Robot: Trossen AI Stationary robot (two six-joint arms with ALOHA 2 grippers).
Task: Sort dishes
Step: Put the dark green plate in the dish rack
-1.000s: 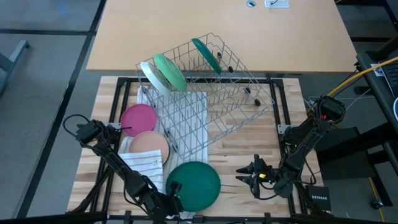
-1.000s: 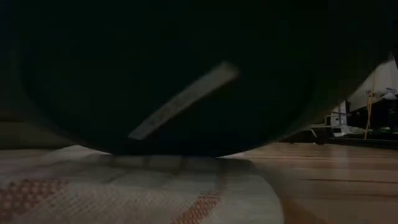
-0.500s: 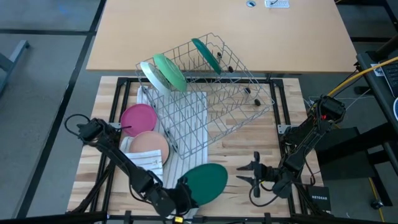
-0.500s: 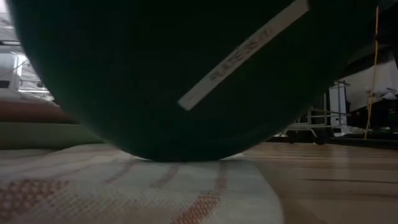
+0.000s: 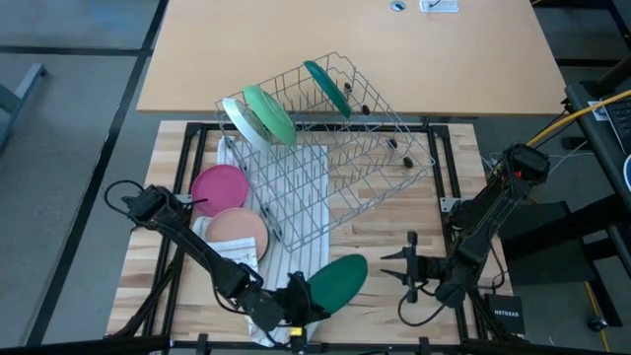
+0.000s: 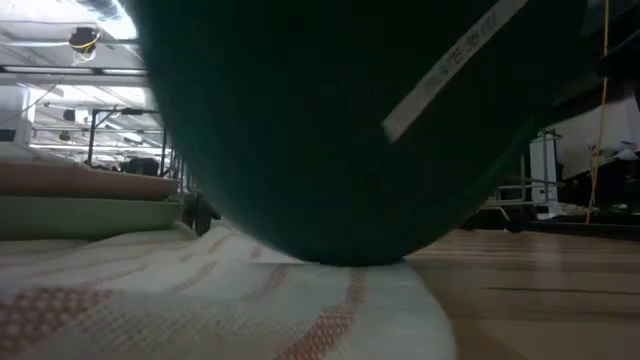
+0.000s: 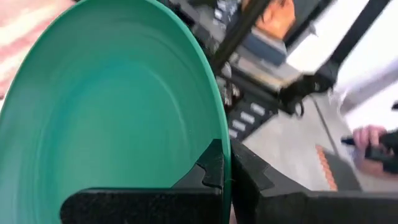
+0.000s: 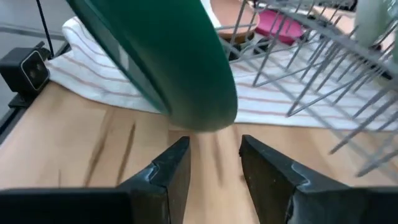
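My left gripper point(image 5: 298, 298) is near the table's near edge, shut on a dark green plate point(image 5: 336, 282), which stands tipped up on edge. The plate's dark underside fills the low view point(image 6: 330, 130). Its inside shows in the left wrist view point(image 7: 112, 118). My right gripper point(image 5: 409, 268) is open and empty, just right of the plate, with its fingers pointing at the plate's edge point(image 8: 205, 106). A magenta plate point(image 5: 219, 185) and a peach plate point(image 5: 238, 232) lie flat on the left. A light green plate point(image 5: 268, 113) and another dark green plate point(image 5: 325, 87) stand in the wire rack point(image 5: 335, 158). My left gripper pinches the dark green plate's rim point(image 7: 225, 163) between its two fingers, one finger point(image 7: 210, 169) on the inside face and one point(image 7: 247, 179) on the underside. The plate stands steeply tilted. Its lowest edge point(image 6: 345, 260) is at the cloth; whether it touches, I cannot tell.
A white striped cloth point(image 5: 301, 187) lies under the tipped wire rack and reaches the near edge point(image 6: 150, 300). Bare wood point(image 5: 380, 232) shows between the rack and my right gripper. A person's hand point(image 7: 367, 134) shows in the room beyond the table.
My left gripper has gone toward the table's right edge and turned. The dark green plate has tipped from lying nearly flat to standing steeply on edge, and its near-left side has lifted. My right gripper has shifted a little toward the far edge.
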